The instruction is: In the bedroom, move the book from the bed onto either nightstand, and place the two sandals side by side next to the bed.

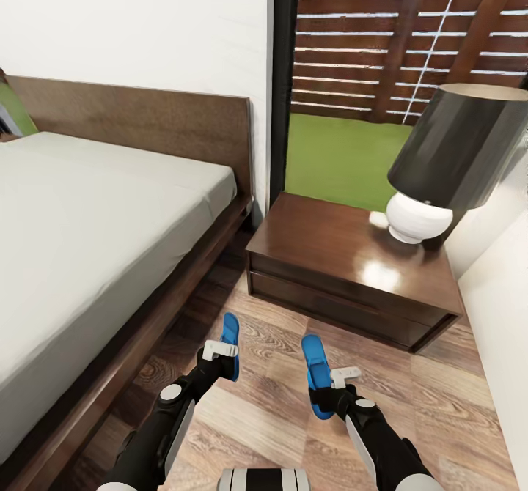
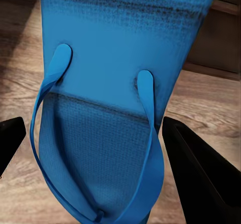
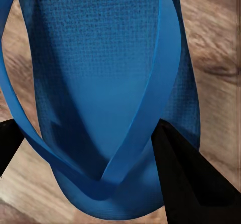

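In the head view, the left gripper (image 1: pixel 220 350) is at the left sandal (image 1: pixel 230 344) and the right gripper (image 1: pixel 339 381) is at the right sandal (image 1: pixel 317 375), both low over the wood floor (image 1: pixel 271 432) between the bed (image 1: pixel 88 242) and the nightstand (image 1: pixel 345 271); a lamp (image 1: pixel 440 168) stands on the nightstand, and the book is not visible on the mattress here. The two sandals are apart from each other, with bare floor between them, so I judge they are not yet side by side. Whether they hang in the air or already touch the floor, I cannot tell from this view. In the left wrist view, the left sandal (image 2: pixel 110 108) lies between the two dark fingers (image 2: pixel 201 179), strap side to the camera; the finger on one side touches its edge, but the other finger stands a little off, so I cannot say that the grip is closed. In the right wrist view, the right sandal (image 3: pixel 105 98) fills the space between the fingers (image 3: pixel 186 179), and one finger presses against its edge near the strap; the other finger stands off it, so here too I cannot tell if the grip is closed. I judge the sandals to be light, thin and somewhat flexible, with a textured sole that should not slip much. The best hold seems to be across the edges of the sole, not on the thin strap, which would bend.
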Robot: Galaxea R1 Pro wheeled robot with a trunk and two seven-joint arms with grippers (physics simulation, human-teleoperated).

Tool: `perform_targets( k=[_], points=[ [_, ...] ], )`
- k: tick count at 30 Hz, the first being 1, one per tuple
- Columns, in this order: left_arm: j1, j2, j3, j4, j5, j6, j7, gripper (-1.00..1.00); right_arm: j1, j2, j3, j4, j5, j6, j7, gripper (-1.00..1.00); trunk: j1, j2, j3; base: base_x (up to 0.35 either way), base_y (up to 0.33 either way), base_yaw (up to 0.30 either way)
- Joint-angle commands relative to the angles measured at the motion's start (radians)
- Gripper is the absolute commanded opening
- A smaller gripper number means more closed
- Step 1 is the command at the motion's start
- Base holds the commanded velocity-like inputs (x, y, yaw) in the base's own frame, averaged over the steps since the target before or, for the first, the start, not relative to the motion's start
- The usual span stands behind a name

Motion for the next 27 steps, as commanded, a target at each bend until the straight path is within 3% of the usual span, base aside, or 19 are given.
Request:
perform_targets(
  k=[1,21,27],
  points=[
    [0.0,-0.001,0.002,-0.002,-0.011,0.003,-0.004,-1.0,0.0,0.0,-0.001,-0.002,0.007,0.007,0.003,-1.0,-0.001,0.0,0.003,0.0,0.0,0.0],
    [0.001,-0.001,0.002,-0.002,-0.012,0.002,-0.004,-1.0,0.0,0.0,-0.001,-0.003,0.009,0.007,0.003,-1.0,-0.002,0.001,0.011,0.0,-0.04,0.001],
    [0.001,-0.001,0.002,-0.002,-0.012,0.002,-0.004,-1.0,0.0,0.0,-0.001,-0.003,0.009,0.007,0.003,-1.0,-0.002,0.001,0.011,0.0,0.0,0.187]
  ],
)
